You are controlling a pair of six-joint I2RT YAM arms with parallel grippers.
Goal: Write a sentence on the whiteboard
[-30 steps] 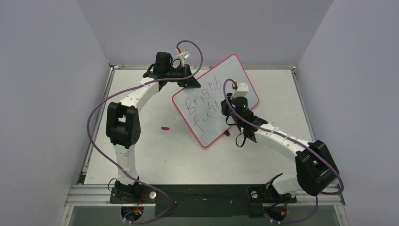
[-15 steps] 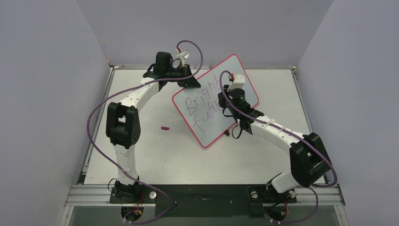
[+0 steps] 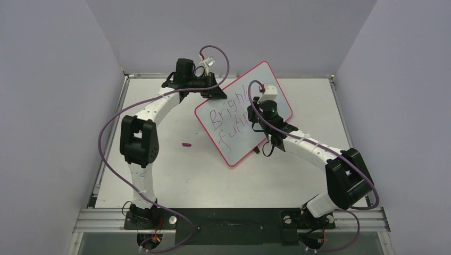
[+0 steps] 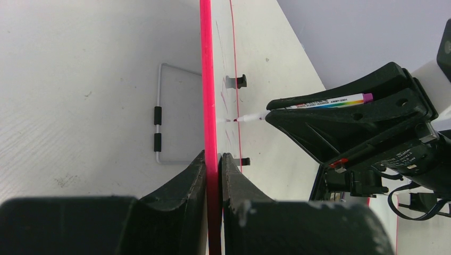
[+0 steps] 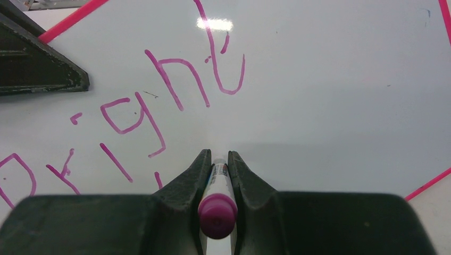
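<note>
At centre, the right claw (image 5: 218, 156) pinches a marker (image 5: 217, 215) on the whiteboard (image 5: 330, 95), writing the sentence (image 5: 159, 90). Its edge sits clamped in the left claw (image 4: 214, 155); steady strokes come next.

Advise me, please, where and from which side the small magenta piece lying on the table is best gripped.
Probably from straight above, closing across its short width at mid-length: the magenta piece lies flat on the table, elongated left to right, apart from the whiteboard.
</note>
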